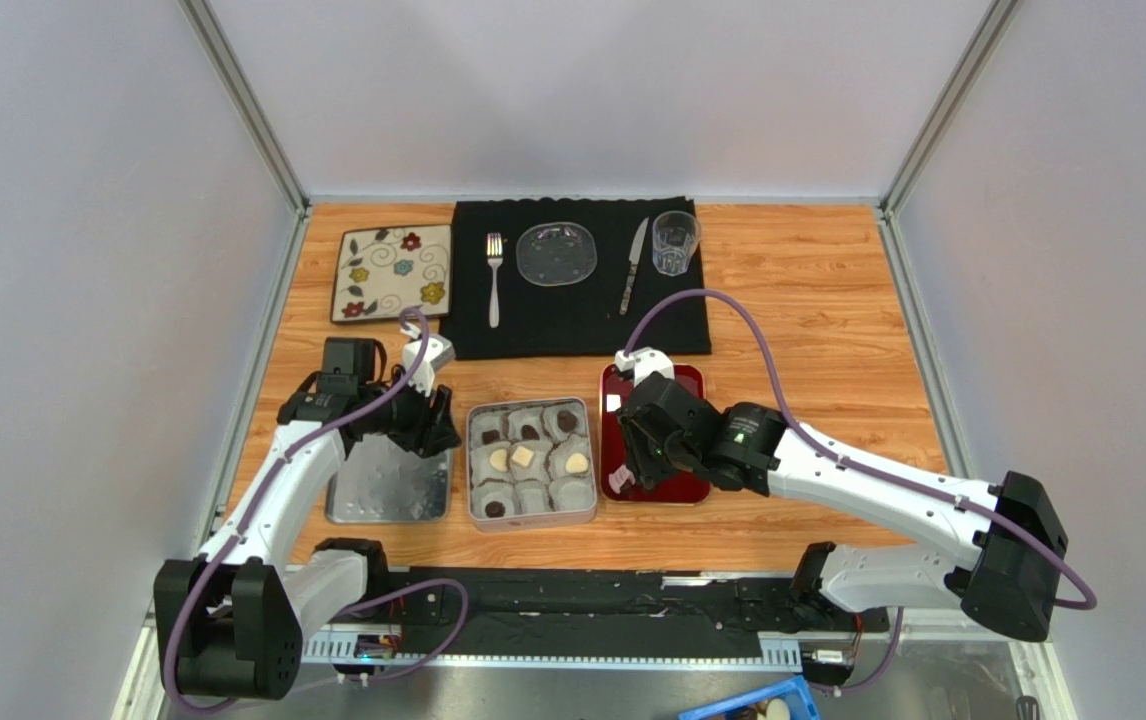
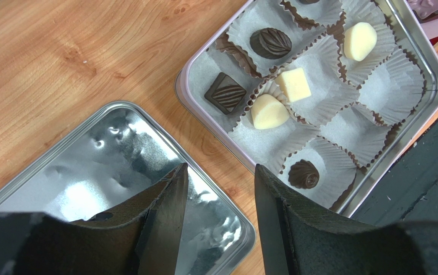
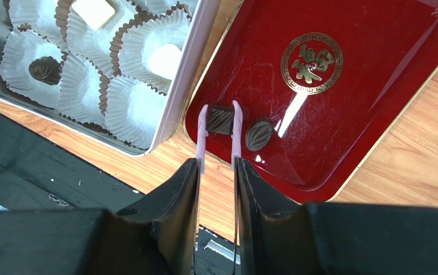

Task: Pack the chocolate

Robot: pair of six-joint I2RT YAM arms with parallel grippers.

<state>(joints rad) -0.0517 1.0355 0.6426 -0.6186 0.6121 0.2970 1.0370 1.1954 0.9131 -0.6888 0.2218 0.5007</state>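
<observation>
Pale grey walls (image 1: 68,225) close in the left, far and right sides, meeting at the far corners behind slanting aluminium posts (image 1: 246,105). The wood-grain desk (image 1: 820,300) sits under soft, even light. A black strip (image 1: 594,600) runs along its near edge.

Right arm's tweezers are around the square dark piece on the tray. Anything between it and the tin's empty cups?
The tray's rim, a strip of desk and the tin's wall, between the square dark piece in the tweezers and the nearest empty cup; lifting should clear them. The oval piece sits on the far side, off that path.
</observation>
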